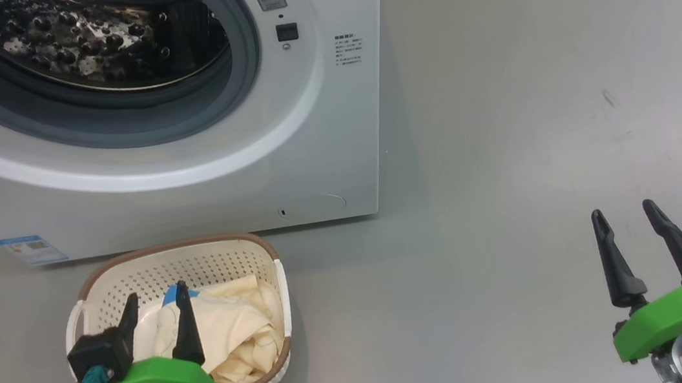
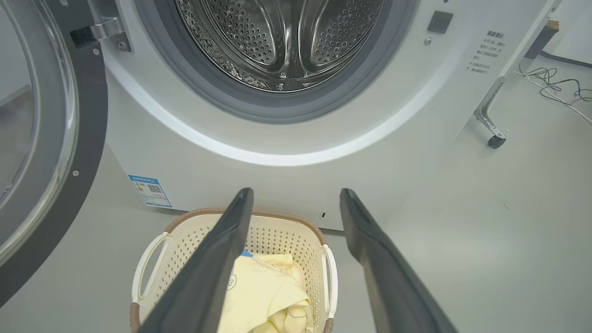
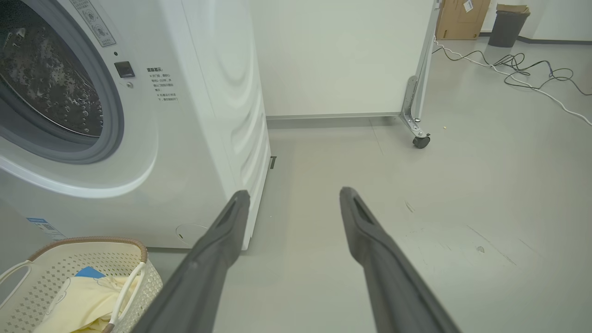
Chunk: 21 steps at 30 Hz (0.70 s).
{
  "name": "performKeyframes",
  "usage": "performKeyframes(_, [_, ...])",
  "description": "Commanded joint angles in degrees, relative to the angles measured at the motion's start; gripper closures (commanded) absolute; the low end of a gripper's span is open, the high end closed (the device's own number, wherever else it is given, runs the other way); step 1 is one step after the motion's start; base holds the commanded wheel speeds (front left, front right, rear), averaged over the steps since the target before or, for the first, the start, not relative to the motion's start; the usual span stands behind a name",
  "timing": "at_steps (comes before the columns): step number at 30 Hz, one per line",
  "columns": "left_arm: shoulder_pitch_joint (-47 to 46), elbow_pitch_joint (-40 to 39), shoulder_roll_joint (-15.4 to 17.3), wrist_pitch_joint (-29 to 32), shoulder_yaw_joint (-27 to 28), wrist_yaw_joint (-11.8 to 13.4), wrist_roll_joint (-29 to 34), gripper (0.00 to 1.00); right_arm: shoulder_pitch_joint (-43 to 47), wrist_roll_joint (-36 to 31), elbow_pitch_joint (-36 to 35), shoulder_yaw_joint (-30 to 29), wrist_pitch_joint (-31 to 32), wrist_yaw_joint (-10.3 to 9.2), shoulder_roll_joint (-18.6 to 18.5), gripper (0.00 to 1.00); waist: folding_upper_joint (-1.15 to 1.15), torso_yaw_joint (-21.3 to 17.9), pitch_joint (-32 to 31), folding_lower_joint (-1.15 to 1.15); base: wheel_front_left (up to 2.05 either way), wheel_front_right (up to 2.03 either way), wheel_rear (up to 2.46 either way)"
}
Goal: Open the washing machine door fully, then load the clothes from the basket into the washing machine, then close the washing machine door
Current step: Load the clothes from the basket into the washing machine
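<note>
I see the washing machine (image 1: 185, 191): glossy white, with a perforated steel drum (image 2: 277, 41) behind a grey rubber gasket. The washing machine door (image 2: 88, 152) is swung wide at its left: black rim, bulged clear glass. The basket (image 1: 192, 252) sits on the floor by the washer's front, cream perforated plastic with a braided rim. Soft yellow clothes (image 1: 233, 322) are heaped inside. Left gripper (image 1: 157, 291) hangs over the basket, fingers apart, holding nothing. Right gripper (image 1: 622, 209) is well right over the floor, also spread.
</note>
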Motion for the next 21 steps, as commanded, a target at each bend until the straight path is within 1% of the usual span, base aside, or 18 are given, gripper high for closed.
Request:
performKeyframes(1, [-3.5,-0.9,0.7,-0.1,1.9,7.1,-0.5,0.00,-2.8,0.4,-2.1,1.2,-0.6,-0.01,-0.9,0.00,0.00,-0.3,1.3,0.00,0.00,0.00,0.00])
performKeyframes(3, [-4.7,1.7,0.4,0.4,1.7,6.5,-0.9,0.00,-3.5,0.4,-2.4,1.4,-0.6,-0.01,-0.9,0.00,0.00,-0.7,3.1,0.00,0.00,0.00,0.00])
performKeyframes(6, [-7.4,7.0,-0.1,0.9,1.7,4.8,-1.9,0.00,-4.8,0.4,-2.7,1.8,-0.7,-0.01,-0.9,0.00,0.00,-1.4,5.9,0.00,0.00,0.00,0.00])
performKeyframes(8, [-9.9,11.6,-0.2,1.8,1.1,2.8,-2.4,0.00,-5.9,0.4,-2.9,2.1,-0.8,-0.01,-0.9,0.00,0.00,-1.9,8.1,0.00,0.00,0.00,0.00])
performKeyframes(12, [-16.1,21.4,-0.6,2.4,0.5,-0.3,-2.8,0.00,-8.5,0.0,-3.2,3.3,-1.0,-0.01,-0.9,0.00,0.00,-3.5,12.9,0.00,0.00,0.00,0.00])
performKeyframes(15, [-20.8,28.3,-1.0,2.7,0.5,-3.3,-3.7,0.00,-10.5,0.0,-3.4,4.0,-1.3,-0.01,-0.9,0.00,0.00,-4.8,16.8,0.00,0.00,0.00,0.00])
performKeyframes(17, [-23.9,32.5,-1.1,3.4,0.2,-6.0,-4.2,0.00,-11.8,0.2,-3.5,4.6,-1.7,-0.01,-0.9,0.00,0.00,-5.8,19.5,0.00,0.00,0.00,0.00])
performKeyframes(21, [-29.2,40.0,-0.8,5.6,0.4,-9.9,-5.5,0.00,-14.1,0.5,-3.6,5.6,-2.5,-0.01,-0.9,0.00,0.00,-7.7,24.5,0.00,0.00,0.00,0.00])
